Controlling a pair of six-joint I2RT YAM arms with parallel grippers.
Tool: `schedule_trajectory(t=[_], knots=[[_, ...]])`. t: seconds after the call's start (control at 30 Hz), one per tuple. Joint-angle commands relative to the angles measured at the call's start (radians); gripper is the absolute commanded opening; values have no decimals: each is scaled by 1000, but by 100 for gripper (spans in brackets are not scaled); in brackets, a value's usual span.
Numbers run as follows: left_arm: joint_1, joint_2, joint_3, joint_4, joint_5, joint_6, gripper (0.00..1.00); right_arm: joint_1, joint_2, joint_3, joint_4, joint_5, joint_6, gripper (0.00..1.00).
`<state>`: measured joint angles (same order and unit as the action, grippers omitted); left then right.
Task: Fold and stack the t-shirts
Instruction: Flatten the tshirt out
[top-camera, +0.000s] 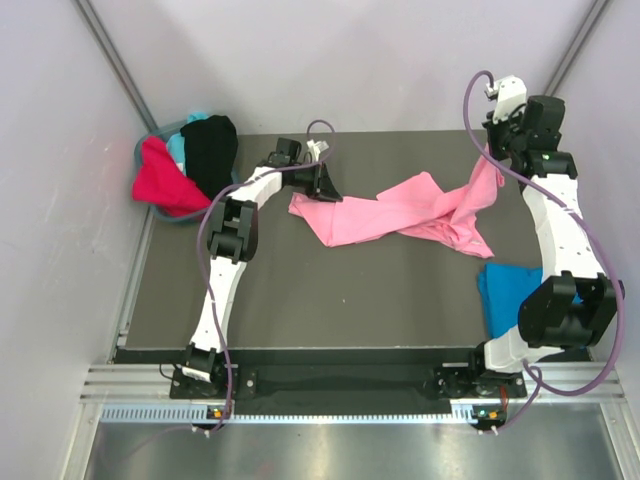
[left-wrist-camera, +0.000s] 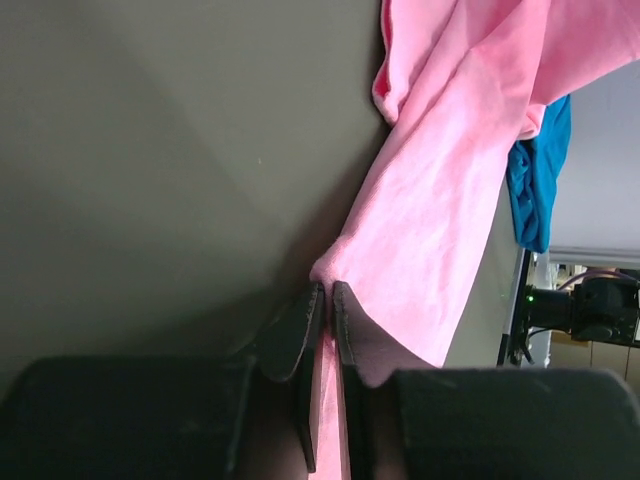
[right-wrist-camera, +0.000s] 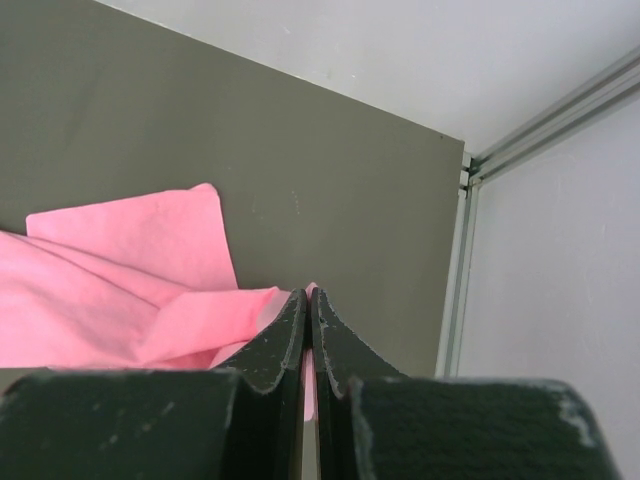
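The table (top-camera: 300, 310) has one tee in work: the pink tee (top-camera: 400, 215) lies twisted and rumpled across its far middle, strung between both arms. A basket (top-camera: 148, 138) at the far left corner holds the red tee (top-camera: 160, 182), black tee (top-camera: 210, 150) and teal tee (top-camera: 178, 148). The blue tee (top-camera: 505, 290) lies at the near right, beside the right arm's base. The left gripper (left-wrist-camera: 327, 290) is clamped tight on the pink tee's left edge, low at the table. The right gripper (right-wrist-camera: 308, 297) is pinched on the other end, raised above the surface. The step looks like spreading the pink tee flat, before any fold. The next move probably calls for drawing the ends apart to take out the twist, then lowering the cloth smooth.
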<state>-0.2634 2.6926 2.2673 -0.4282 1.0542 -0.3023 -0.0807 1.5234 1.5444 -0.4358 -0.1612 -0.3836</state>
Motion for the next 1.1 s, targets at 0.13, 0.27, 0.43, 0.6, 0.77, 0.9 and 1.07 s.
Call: schedule_trajectory(t=[0.13, 0.27, 0.43, 0.6, 0.77, 0.9, 1.07], knots=[[4, 1, 24, 54, -14, -4, 15, 4, -23, -6, 40, -9, 0, 0], [4, 7, 37, 65, -26, -9, 14, 4, -22, -9, 40, -9, 2, 0], [7, 10, 40, 66, -37, -11, 17, 4, -17, -10, 42, -9, 3, 0], [9, 21, 49, 66, -51, -14, 32, 7, -9, -4, 42, -9, 3, 0], [9, 33, 51, 65, -48, -15, 30, 10, -3, 2, 39, -9, 2, 0], [9, 33, 52, 68, -39, -18, 15, 12, -3, 0, 39, -9, 0, 0], [10, 33, 52, 86, -16, -31, 4, 12, -5, -3, 39, -6, -4, 0]])
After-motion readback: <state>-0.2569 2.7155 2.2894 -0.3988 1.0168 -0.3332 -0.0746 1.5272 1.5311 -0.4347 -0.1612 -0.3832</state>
